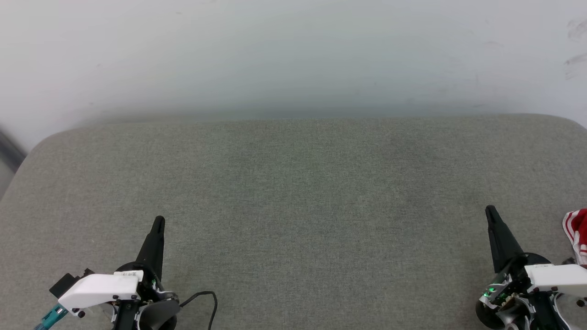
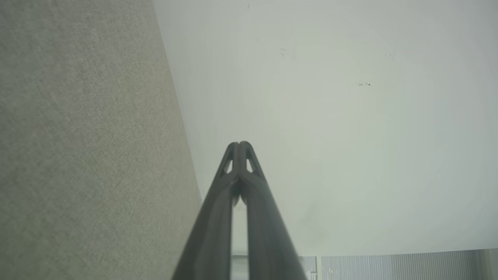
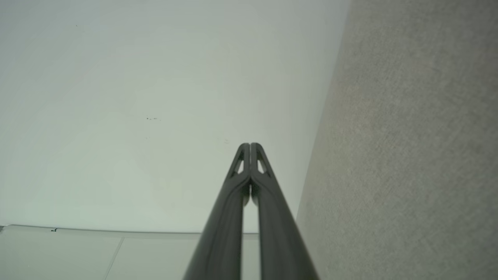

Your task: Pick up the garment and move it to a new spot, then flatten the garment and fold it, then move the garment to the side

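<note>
A small part of the garment [image 1: 578, 233], red with white stripes, lies at the right edge of the head view on the grey fabric surface [image 1: 293, 206]; the rest is cut off by the frame. My right gripper [image 1: 490, 211] is shut and empty, its tips well to the left of that fabric. At the lower left my left gripper [image 1: 159, 221] is also shut with nothing in it. In the wrist views the left gripper [image 2: 239, 144] and the right gripper [image 3: 249, 146] both have their tips pressed together, pointing toward the pale wall.
The grey padded surface has rounded far corners and ends at a white wall [image 1: 293, 55]. A black cable [image 1: 204, 298] loops by the left wrist. A dark object [image 1: 9, 151] shows at the far left edge.
</note>
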You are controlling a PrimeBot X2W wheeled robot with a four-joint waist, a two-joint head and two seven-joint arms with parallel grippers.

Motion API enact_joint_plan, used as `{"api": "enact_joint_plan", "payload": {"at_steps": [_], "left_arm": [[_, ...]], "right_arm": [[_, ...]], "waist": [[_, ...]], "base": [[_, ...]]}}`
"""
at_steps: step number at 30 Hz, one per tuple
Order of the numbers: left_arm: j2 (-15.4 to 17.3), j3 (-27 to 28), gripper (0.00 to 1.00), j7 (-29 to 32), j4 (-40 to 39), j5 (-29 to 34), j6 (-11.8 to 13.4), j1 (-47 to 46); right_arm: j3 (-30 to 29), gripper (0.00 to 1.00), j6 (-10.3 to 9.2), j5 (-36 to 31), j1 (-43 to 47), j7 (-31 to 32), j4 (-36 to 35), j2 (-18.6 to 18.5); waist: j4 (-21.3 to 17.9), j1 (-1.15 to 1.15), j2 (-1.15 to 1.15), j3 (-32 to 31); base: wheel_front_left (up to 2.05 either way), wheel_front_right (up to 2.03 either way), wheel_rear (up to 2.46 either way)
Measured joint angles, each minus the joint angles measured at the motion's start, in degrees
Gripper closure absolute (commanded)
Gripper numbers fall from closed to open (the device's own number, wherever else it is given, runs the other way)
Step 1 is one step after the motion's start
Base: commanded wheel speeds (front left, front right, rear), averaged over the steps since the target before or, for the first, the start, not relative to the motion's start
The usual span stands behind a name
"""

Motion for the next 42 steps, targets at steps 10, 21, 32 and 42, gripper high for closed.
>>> {"api": "enact_joint_plan", "payload": {"at_steps": [10, 21, 32, 42], "left_arm": [[-0.18, 0.25, 1.00, 0.24, 0.10, -0.47, 0.00, -0.10], [-0.43, 0.54, 1.00, 0.47, 0.11, -0.36, 0.00, -0.10], [-0.59, 0.76, 1.00, 0.57, 0.12, -0.05, 0.00, -0.10], [-0.70, 0.94, 1.00, 0.74, 0.13, 0.01, 0.00, -0.10]], "right_arm": [[-0.18, 1.00, 0.00, 0.41, -0.05, 0.09, 0.08, 0.07], [-0.34, 1.00, 0.00, 0.32, -0.14, 0.27, 0.09, 0.15], [-0.48, 1.00, 0.00, 0.24, -0.15, 0.35, 0.10, 0.23], [-0.60, 1.00, 0.00, 0.23, -0.16, 0.51, 0.11, 0.31]], "waist": [[0.00, 0.00, 0.00, -0.03], [0.00, 0.00, 0.00, -0.03], [0.00, 0.00, 0.00, -0.03], [0.00, 0.00, 0.00, -0.03]], "base": [[0.00, 0.00, 0.00], [0.00, 0.00, 0.00], [0.00, 0.00, 0.00], [0.00, 0.00, 0.00]]}}
